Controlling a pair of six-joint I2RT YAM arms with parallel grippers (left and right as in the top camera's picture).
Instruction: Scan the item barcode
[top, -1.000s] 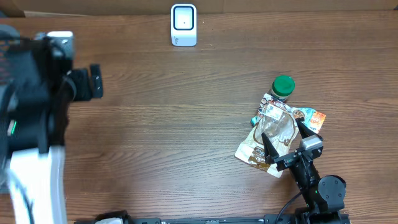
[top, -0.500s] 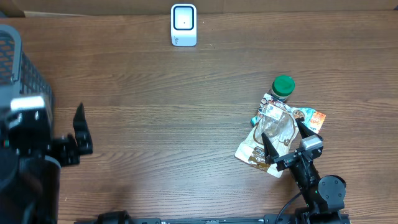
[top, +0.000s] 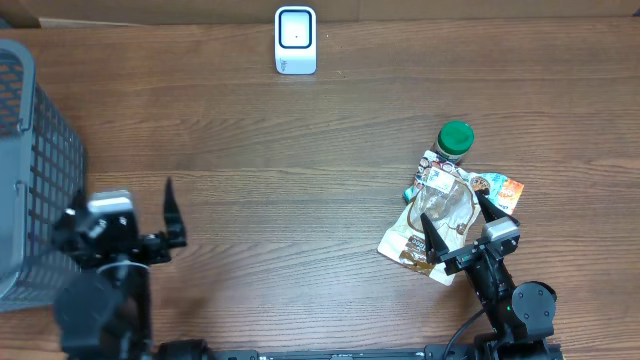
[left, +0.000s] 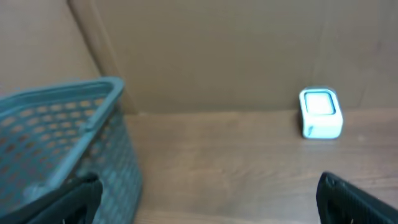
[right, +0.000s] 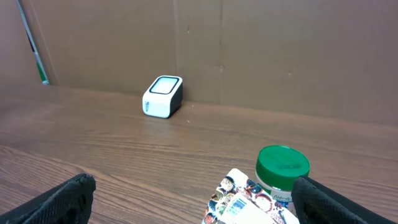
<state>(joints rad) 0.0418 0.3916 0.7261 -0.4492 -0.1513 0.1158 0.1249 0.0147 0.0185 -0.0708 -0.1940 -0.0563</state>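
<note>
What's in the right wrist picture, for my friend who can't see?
A green-lidded jar stands on a wooden table just behind a colourful packet. A small white scanner sits farther back, by a cardboard wall.

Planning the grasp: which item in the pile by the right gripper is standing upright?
The jar with the green lid, its lid facing straight up. The clear pouch and the orange-teal packet lie flat.

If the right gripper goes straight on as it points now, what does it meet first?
That depends on its height, which is unclear. The printed pouch is just ahead and below, the green-lidded jar stands right behind it, and the cardboard wall is at the back.
</note>
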